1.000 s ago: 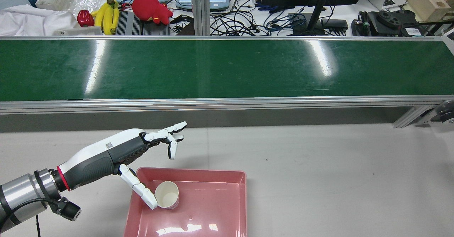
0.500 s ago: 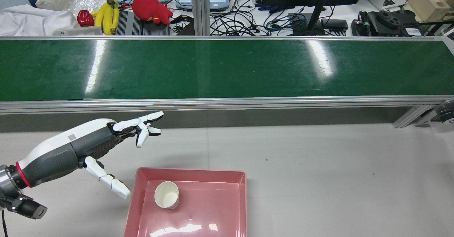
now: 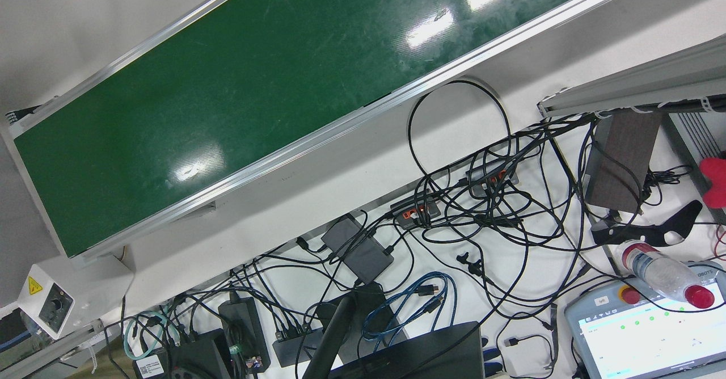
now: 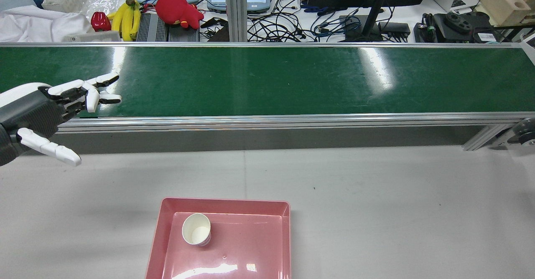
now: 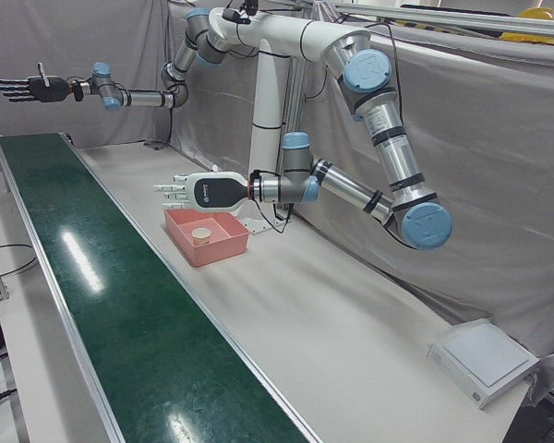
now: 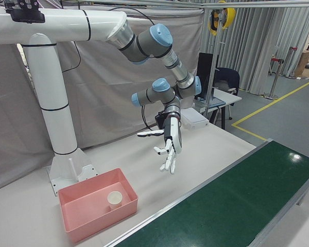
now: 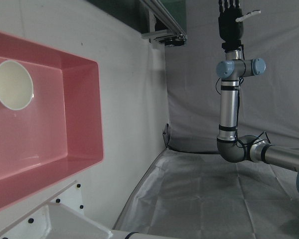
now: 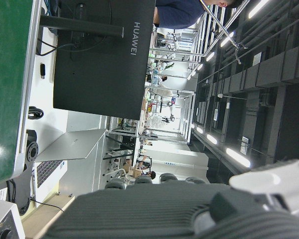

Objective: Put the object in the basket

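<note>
At the left edge of the rear view, the left hand (image 4: 46, 112) hung empty with its fingers (image 4: 90, 87) spread wide. They reached out over the near rail of the green conveyor belt (image 4: 267, 78), while the thumb pointed back over the grey surface (image 4: 376, 208). From the right-front view the same hand (image 6: 167, 148) tilted downward, fingers apart, above the surface between the pink basket (image 6: 103, 218) and the belt, touching neither.

The basket (image 4: 225, 202) sat on the surface well clear of the hand. The paper cup (image 4: 196, 229) stood upright inside it with its mouth open to the ceiling, near the corner on the left-hand side closest to the belt. The left hand view caught the cup (image 7: 12, 92) from above, close to one wall of the basket (image 7: 84, 114).

Far down the line in the left-front view, the right hand (image 5: 23, 88) was raised high beyond the end of the belt. It was held flat, holding nothing, with its fingers splayed (its own camera showed a dark monitor and a strip of belt).

Nothing lay on the belt itself in the rear view.
</note>
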Controlling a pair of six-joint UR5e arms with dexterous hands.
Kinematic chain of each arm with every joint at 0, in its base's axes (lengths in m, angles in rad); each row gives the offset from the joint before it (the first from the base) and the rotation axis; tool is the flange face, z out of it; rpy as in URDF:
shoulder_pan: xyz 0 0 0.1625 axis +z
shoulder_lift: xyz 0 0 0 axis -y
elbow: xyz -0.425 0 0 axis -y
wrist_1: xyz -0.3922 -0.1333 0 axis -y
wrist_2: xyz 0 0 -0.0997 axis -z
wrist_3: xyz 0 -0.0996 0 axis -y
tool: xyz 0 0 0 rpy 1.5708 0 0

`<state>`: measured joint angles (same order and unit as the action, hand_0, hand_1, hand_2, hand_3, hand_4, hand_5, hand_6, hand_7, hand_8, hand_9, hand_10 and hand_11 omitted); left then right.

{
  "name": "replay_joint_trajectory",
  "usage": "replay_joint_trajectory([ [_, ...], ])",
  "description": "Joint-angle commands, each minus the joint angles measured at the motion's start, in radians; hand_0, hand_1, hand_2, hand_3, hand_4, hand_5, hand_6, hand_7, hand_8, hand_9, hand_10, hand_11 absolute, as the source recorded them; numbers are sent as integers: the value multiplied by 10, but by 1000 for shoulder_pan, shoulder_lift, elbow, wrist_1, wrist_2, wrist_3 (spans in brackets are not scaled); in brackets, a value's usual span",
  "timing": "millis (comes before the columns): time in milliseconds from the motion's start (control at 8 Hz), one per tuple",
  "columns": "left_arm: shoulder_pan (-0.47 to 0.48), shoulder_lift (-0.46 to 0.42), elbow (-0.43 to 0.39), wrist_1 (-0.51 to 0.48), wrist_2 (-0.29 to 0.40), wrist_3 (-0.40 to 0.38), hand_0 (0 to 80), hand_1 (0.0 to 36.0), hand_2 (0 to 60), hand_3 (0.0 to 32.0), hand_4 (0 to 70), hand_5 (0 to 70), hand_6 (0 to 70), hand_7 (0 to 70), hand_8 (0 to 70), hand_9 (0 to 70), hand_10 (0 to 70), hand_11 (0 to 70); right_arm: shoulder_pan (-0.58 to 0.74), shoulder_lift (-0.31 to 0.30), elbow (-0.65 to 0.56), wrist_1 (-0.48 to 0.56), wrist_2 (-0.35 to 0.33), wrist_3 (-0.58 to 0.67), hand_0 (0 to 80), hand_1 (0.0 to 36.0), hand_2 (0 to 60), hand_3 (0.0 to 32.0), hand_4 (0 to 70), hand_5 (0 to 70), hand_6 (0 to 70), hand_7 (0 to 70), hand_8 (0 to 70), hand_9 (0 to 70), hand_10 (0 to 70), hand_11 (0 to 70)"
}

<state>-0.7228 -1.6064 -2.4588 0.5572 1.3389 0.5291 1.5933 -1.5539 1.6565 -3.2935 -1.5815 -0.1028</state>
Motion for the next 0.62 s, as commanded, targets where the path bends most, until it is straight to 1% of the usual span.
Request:
replay_joint_trajectory([
  [0,-102,26,12,-19,-1,-26,550,188,16,0,160,429,64,76,136,208,25,53,0,0,0,0,0,0,0,0,0,0,0,0,0,0,0,0,0,0],
  [125,-118,26,17,-17,-4,-29,552,188,11,0,161,403,65,70,136,206,3,22,0,0,0,0,0,0,0,0,0,0,0,0,0,0,0,0,0,0],
  [250,-145,25,30,-17,-4,-40,555,193,13,0,154,408,67,70,134,202,0,19,0,0,0,0,0,0,0,0,0,0,0,0,0,0,0,0,0,0],
  [500,-162,25,75,-26,-9,-76,557,193,8,0,143,414,70,74,137,206,2,21,0,0,0,0,0,0,0,0,0,0,0,0,0,0,0,0,0,0],
])
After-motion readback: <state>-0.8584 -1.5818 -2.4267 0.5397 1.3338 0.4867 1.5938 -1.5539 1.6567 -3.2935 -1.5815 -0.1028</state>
